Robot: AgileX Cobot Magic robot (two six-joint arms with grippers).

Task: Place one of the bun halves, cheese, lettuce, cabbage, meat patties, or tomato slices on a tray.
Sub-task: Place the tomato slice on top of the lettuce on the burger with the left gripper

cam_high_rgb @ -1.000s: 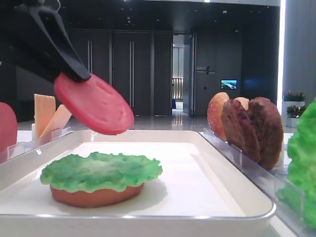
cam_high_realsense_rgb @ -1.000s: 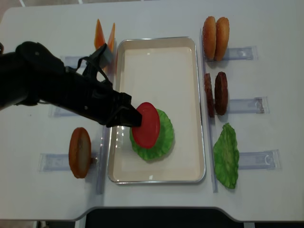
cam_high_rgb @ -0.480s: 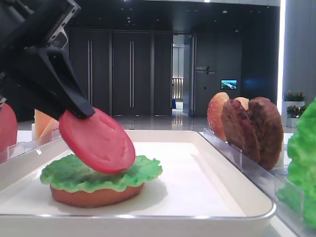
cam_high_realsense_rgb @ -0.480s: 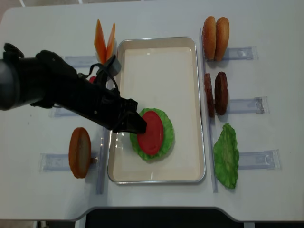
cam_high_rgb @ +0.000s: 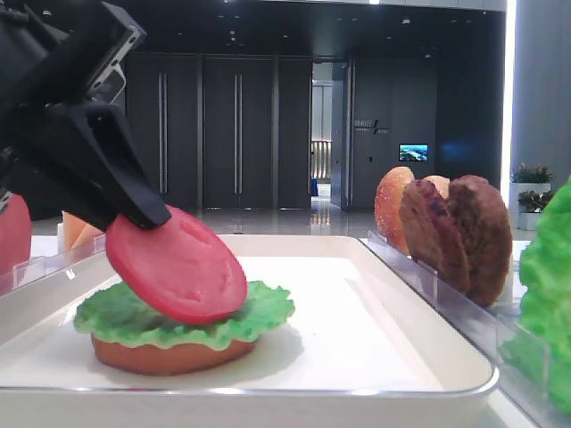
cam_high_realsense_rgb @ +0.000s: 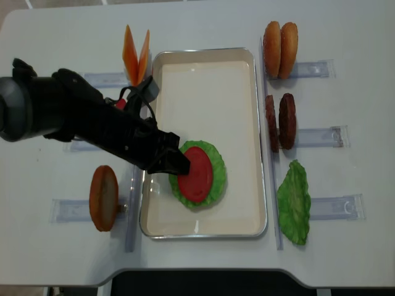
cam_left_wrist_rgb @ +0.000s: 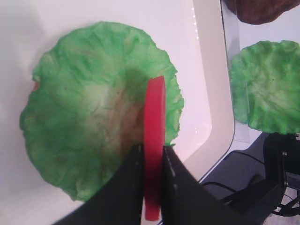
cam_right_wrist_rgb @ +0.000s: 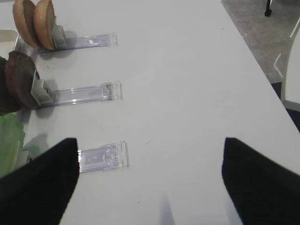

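Note:
My left gripper [cam_high_realsense_rgb: 178,164] is shut on a red tomato slice [cam_high_realsense_rgb: 197,174], pinching its edge between the two black fingers [cam_left_wrist_rgb: 136,183]. The slice [cam_high_rgb: 178,267] is tilted, and its lower side rests on a green lettuce leaf [cam_high_rgb: 259,308]. That leaf [cam_left_wrist_rgb: 84,126] lies on an orange-brown bun half [cam_high_rgb: 169,354] in the near part of the white tray [cam_high_realsense_rgb: 203,74]. My right gripper [cam_right_wrist_rgb: 150,180] hangs open over bare table, to the right of the clear holder strips, with nothing between its fingers.
Upright in clear holders right of the tray stand two bun halves [cam_high_realsense_rgb: 279,41], two meat patties [cam_high_realsense_rgb: 281,121] and another lettuce leaf [cam_high_realsense_rgb: 294,202]. On the left stand cheese slices [cam_high_realsense_rgb: 136,55], a bun half [cam_high_realsense_rgb: 103,197] and a red slice [cam_high_rgb: 11,230].
My left gripper came down and slightly back with the tomato slice. It hung above the lettuce a second ago and now leans on it.

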